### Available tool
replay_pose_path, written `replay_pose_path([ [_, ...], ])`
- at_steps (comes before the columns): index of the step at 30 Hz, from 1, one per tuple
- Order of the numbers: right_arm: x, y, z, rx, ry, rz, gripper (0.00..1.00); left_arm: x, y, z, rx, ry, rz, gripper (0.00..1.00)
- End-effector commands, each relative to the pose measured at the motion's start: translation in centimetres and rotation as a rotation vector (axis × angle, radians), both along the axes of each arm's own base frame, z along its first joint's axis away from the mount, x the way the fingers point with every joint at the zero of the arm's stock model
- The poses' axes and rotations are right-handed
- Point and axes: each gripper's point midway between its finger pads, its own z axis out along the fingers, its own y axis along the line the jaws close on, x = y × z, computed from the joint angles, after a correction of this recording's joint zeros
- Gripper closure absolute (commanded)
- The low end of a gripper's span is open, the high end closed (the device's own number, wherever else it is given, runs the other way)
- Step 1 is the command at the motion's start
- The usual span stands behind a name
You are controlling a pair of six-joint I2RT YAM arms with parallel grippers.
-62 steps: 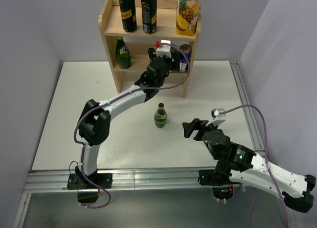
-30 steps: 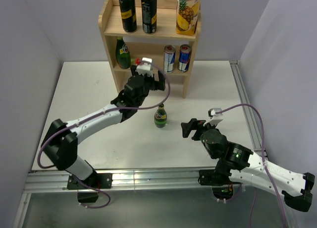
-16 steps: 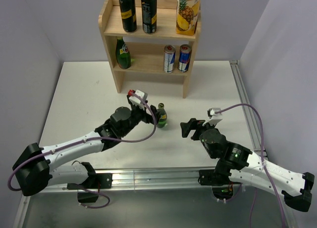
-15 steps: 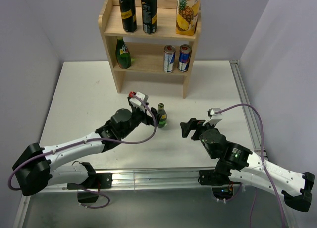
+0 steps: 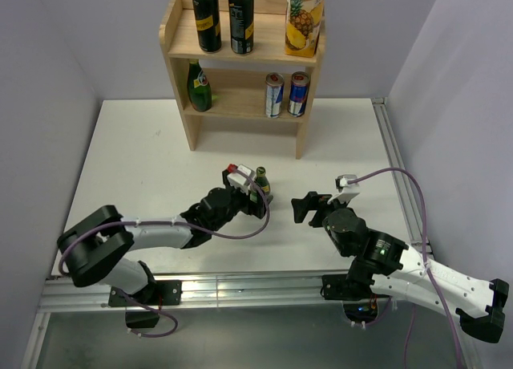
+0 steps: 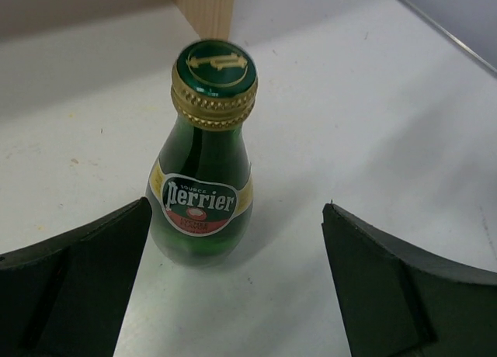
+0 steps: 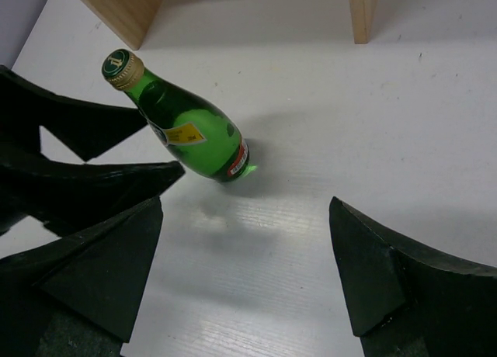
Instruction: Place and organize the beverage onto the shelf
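The wooden shelf (image 5: 192, 128) stands at the back. Two black cans (image 5: 207, 16) are on its top tier. A green bottle (image 5: 199, 87) and two blue-and-silver cans (image 5: 274, 95) are on its lower tier. A second green bottle (image 5: 261, 179) stands upright on the table. My left gripper (image 5: 258, 197) is open, low at this bottle. In the left wrist view the bottle (image 6: 203, 194) stands just ahead of the open left gripper (image 6: 237, 217), nearer the left finger. My right gripper (image 5: 303, 207) is open and empty, to the bottle's right. The bottle also shows in the right wrist view (image 7: 186, 132).
A pineapple juice carton (image 5: 304, 18) stands at the right of the shelf's top tier. A metal rail (image 5: 397, 168) runs along the table's right edge. Grey walls close in on both sides. The shelf's legs show in the right wrist view (image 7: 359, 12).
My left arm has drawn back from the shelf's lower tier, leaving a blue-and-silver can there, and swung down to the bottle on the table. The right arm has barely moved.
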Motion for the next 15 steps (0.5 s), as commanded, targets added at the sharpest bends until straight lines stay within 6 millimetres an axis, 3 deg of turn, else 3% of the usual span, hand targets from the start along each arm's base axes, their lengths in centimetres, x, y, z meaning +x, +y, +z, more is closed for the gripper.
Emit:
replay_pose_path([
  [1, 0.3, -0.2, 0.4, 0.020, -0.020, -0.020, 0.05, 1.4, -1.7, 3.0, -0.097, -0.091, 0.013, 0.02],
  [15, 0.3, 0.0, 0.1, 0.011, -0.011, -0.008, 0.05, 3.3, -2.2, -2.1, -0.077, -0.081, 0.095, 0.04],
])
